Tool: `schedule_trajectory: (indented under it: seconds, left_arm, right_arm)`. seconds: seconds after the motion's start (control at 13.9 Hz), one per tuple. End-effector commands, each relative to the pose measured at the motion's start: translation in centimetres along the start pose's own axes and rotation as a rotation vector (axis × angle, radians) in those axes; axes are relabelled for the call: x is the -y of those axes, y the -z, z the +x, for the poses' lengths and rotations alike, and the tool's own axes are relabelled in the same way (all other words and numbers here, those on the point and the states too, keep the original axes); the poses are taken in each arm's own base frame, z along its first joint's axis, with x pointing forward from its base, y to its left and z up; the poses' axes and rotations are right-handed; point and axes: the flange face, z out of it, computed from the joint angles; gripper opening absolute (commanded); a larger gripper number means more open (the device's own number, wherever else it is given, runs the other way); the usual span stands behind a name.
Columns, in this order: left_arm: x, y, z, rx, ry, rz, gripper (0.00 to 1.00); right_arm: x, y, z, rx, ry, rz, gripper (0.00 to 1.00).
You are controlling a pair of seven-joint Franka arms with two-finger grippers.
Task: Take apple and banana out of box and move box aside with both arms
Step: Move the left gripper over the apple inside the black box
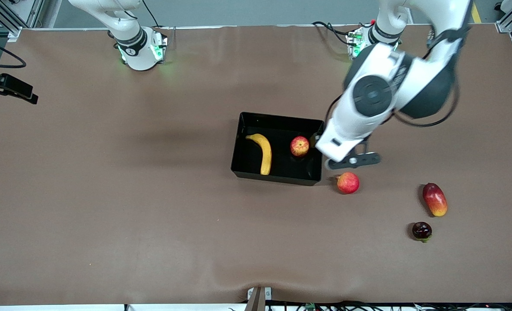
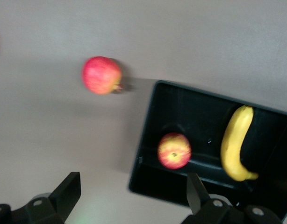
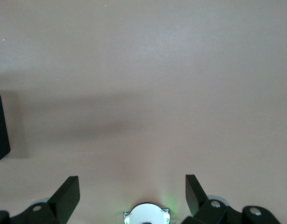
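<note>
The black box [image 1: 278,118] sits mid-table. In it lie the yellow banana [image 1: 263,153] and the small apple [image 1: 299,146], red streaked with yellow. My left gripper [image 2: 132,193] is open and empty, up in the air over the box's wall at the left arm's end. In the front view a black finger shows beside the left hand [image 1: 341,140]. The left wrist view shows the box [image 2: 147,140], the apple [image 2: 174,150] and the banana [image 2: 237,142]. My right gripper [image 3: 132,193] is open and empty over bare table and waits near its base.
A redder round fruit with a nub [image 1: 348,182] lies just outside the box, nearer the front camera; it also shows in the left wrist view [image 2: 102,75]. An oblong red-and-yellow fruit [image 1: 434,199] and a small dark fruit [image 1: 421,231] lie toward the left arm's end.
</note>
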Motion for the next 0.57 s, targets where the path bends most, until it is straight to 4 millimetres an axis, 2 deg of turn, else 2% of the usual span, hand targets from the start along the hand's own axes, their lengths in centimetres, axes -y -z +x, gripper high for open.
schedule_trajectory:
  seconds: [0.0,0.07,0.29,0.5]
  left_arm:
    - [-3.7,-5.4,-0.4,-0.005,0.130,0.033,1.00]
    - [-5.0,-7.5,-1.0,0.000,0.169,0.038,1.00]
    - [-6.8,-11.6,-3.0,0.010,0.313,0.065,1.00]
    - [-6.4,-15.5,-4.3,0.019,0.417,0.088,1.00]
  right_arm:
    - [0.2,0.5,-0.2,-0.005,-0.006,-0.010,1.00]
    - [0.3,0.5,-0.2,-0.004,-0.005,-0.008,1.00]
    - [0.4,0.5,-0.2,-0.004,-0.003,-0.007,1.00]
    - [-0.1,0.5,-0.1,-0.006,-0.013,-0.009,1.00]
